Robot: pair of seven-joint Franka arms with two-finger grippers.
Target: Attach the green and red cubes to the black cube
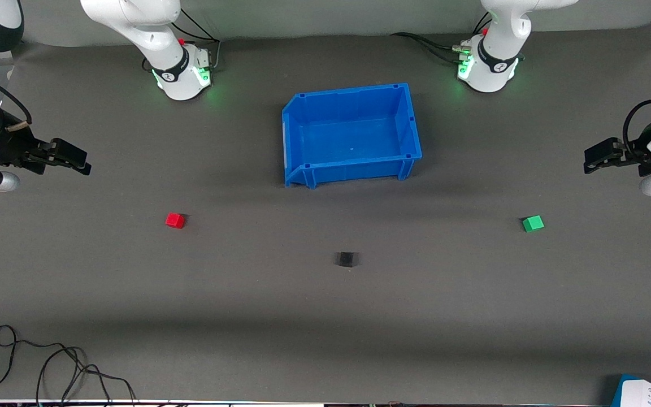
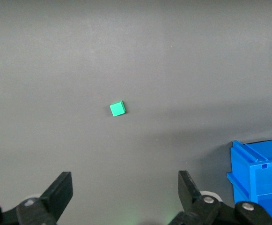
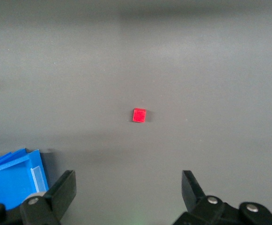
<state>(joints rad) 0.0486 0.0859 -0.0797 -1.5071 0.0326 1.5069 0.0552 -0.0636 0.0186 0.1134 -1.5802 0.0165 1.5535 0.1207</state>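
Observation:
The black cube [image 1: 346, 259] sits on the grey mat, nearer the front camera than the blue bin. The red cube [image 1: 175, 220] lies toward the right arm's end, and the green cube [image 1: 533, 224] toward the left arm's end. All three stand apart. My right gripper [image 1: 83, 164] is open and empty, up in the air at the right arm's end; the red cube [image 3: 139, 115] shows ahead of it [image 3: 128, 187]. My left gripper [image 1: 588, 161] is open and empty, up in the air at the left arm's end; the green cube [image 2: 117, 108] shows ahead of it [image 2: 125, 187].
An empty blue bin [image 1: 348, 93] stands mid-table between the arm bases and the cubes; it shows in the left wrist view [image 2: 262, 173] and the right wrist view [image 3: 14, 176]. Loose black cables [image 1: 48, 367] and a white-and-blue box [image 1: 650, 393] lie at the front corners.

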